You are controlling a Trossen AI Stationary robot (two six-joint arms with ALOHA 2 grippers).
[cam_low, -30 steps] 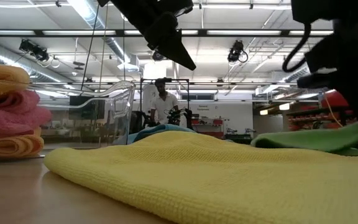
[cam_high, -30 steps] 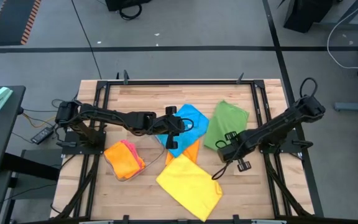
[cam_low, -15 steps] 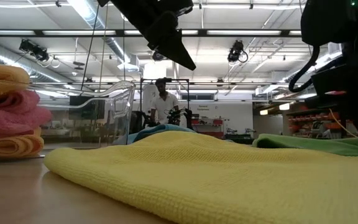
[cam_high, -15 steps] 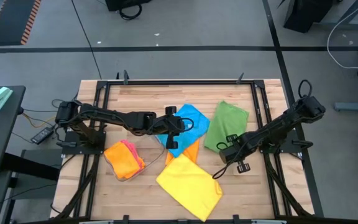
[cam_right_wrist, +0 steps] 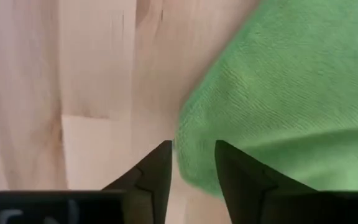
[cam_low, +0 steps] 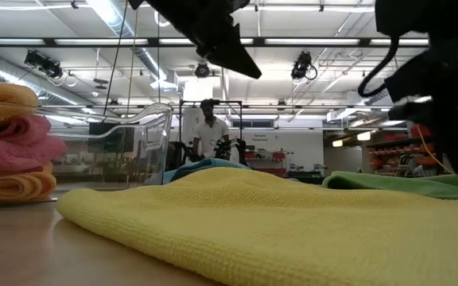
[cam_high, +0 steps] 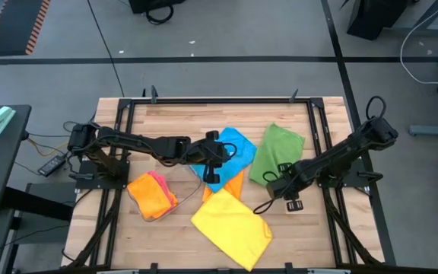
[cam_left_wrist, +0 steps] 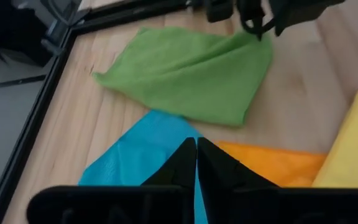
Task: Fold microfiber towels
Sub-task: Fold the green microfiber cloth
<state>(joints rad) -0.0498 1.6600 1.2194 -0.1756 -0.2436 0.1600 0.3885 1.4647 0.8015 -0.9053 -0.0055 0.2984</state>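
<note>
Wooden slats of the table (cam_high: 166, 122) carry the towels. A folded orange and pink stack (cam_high: 152, 193) sits near-left inside the clear plastic tray (cam_high: 185, 180). Unfolded work remains: the yellow towel (cam_high: 231, 227) nearest, the blue towel (cam_high: 230, 152) and orange towel (cam_high: 236, 184) mid-table, the green towel (cam_high: 276, 151) right.

Left claw (cam_high: 211, 168) hovers pinched together above the blue towel. Right claw (cam_right_wrist: 191, 163), parted, straddles the green towel's near corner; its wrist view shows that. Only the low view shows a person (cam_low: 207, 131) beyond.
</note>
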